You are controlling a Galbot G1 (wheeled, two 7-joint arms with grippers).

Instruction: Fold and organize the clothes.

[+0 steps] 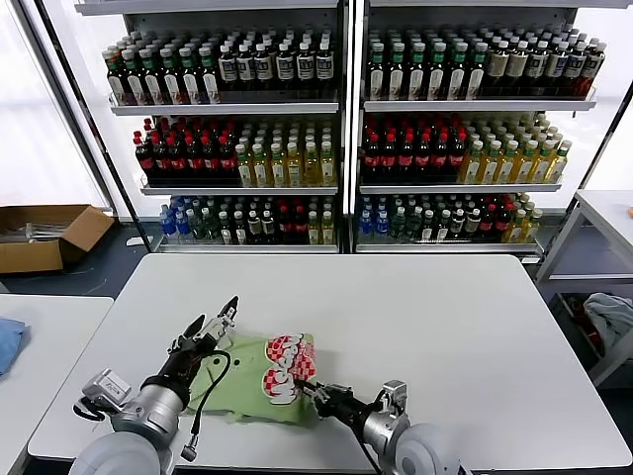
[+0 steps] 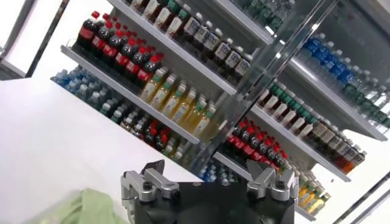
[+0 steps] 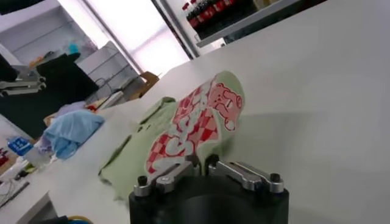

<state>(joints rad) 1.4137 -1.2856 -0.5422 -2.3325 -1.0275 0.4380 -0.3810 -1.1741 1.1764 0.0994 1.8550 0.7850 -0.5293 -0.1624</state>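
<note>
The light green polo shirt (image 1: 247, 381) lies folded on the white table (image 1: 445, 336) near its front edge, with the red-and-white checkered print (image 1: 287, 371) facing up. My right gripper (image 1: 303, 389) sits low at the shirt's right edge. In the right wrist view it (image 3: 198, 163) is shut on a thin fold of the green shirt (image 3: 183, 122) at the lower edge of the print. My left gripper (image 1: 216, 329) hovers open over the shirt's left part; in its own view the fingers (image 2: 149, 182) stand wide apart with nothing between them, and the green cloth (image 2: 91, 208) is below.
Shelves of bottles (image 1: 341, 129) stand behind the table. A cardboard box (image 1: 40, 237) is on the floor at the left. A blue cloth (image 1: 8, 341) lies on a side table at the left, and a grey garment (image 1: 613, 322) is at the right.
</note>
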